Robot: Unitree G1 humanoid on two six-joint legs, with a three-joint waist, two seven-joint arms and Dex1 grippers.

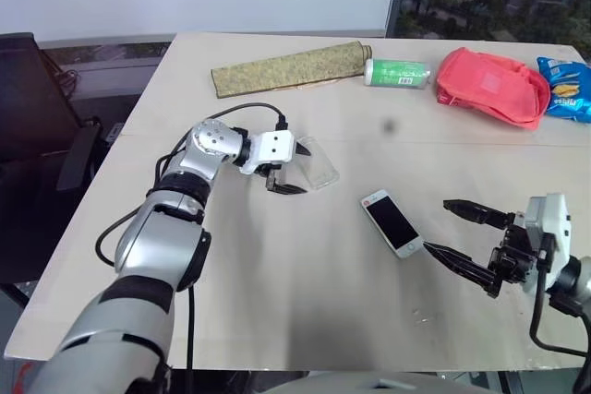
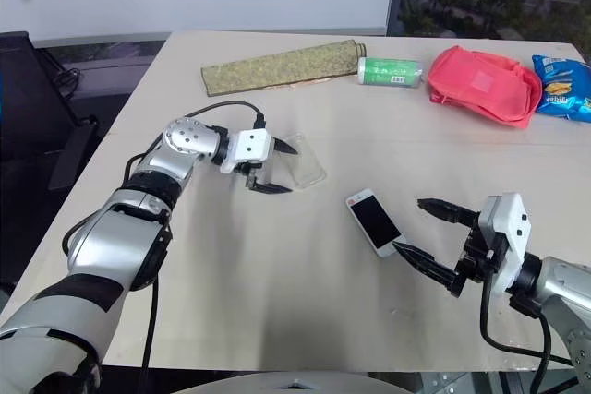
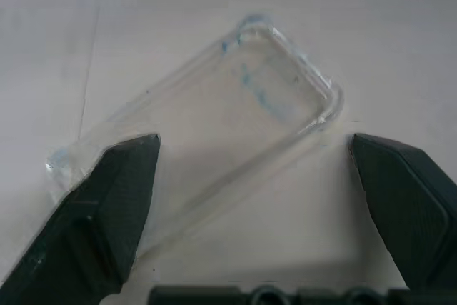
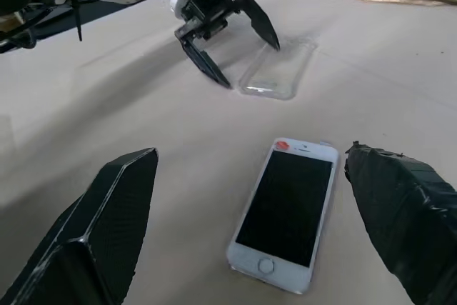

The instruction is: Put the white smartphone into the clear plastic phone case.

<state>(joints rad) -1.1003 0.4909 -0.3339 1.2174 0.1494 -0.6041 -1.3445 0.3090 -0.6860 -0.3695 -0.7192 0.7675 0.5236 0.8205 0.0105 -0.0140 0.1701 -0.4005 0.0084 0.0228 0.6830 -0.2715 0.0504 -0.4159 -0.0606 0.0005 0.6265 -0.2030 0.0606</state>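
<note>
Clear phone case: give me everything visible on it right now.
The clear plastic phone case is a thin, see-through, nearly colourless shell with rounded corners and a low raised rim, faintly glossy, with a few bluish marks on its inside. It is empty and lies flat on the tan table, apart from the white smartphone. The left gripper is open, its fingers either side of the case's near end; whether a finger touches the rim cannot be told.
</note>
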